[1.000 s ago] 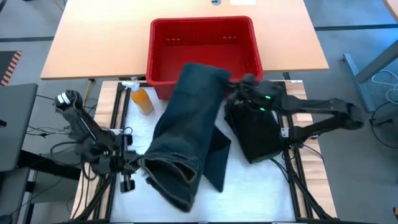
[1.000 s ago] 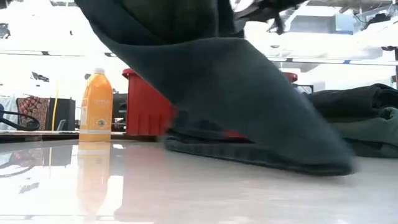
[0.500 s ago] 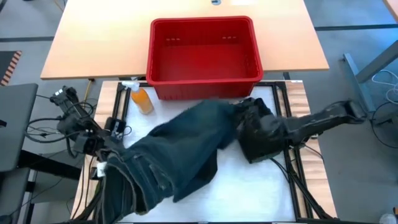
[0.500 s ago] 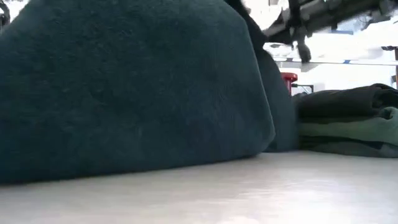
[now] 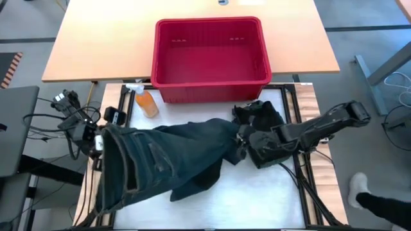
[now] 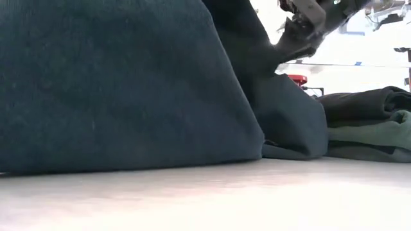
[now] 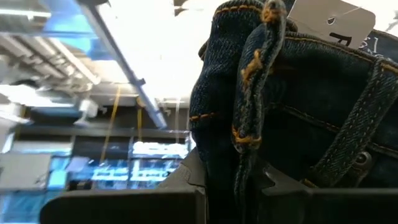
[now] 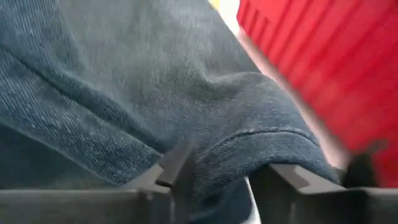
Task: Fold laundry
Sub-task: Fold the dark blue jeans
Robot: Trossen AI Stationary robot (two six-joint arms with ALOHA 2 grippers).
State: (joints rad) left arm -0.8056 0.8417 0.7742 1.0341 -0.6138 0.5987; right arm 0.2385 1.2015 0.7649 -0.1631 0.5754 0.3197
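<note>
Dark blue denim jeans [image 5: 160,160] lie stretched across the white tabletop [image 5: 257,199], waistband at the left edge, leg hems toward the middle; in the low view the denim [image 6: 115,83] fills most of the frame and rests on the surface. Left gripper [image 7: 229,177] sits at the tabletop's left edge, clamped on the waistband beside a belt loop, orange stitching and a white tag visible there; left gripper seen from above at [image 5: 99,142]. Right gripper [image 8: 217,171] is closed on the hem of a jeans leg, near the middle of the tabletop [image 5: 239,142]; its arm reaches in from the right. Just beside that gripper, on its right, lies a stack of folded black and dark green cloth garments [image 5: 263,138]; apart from the jeans or touching, cannot tell. Red plastic basket [image 5: 210,54] stands behind, at the far edge; an orange bottle [image 5: 146,102] just left of it. Room: light wooden table [image 5: 83,45] behind, grey floor.
</note>
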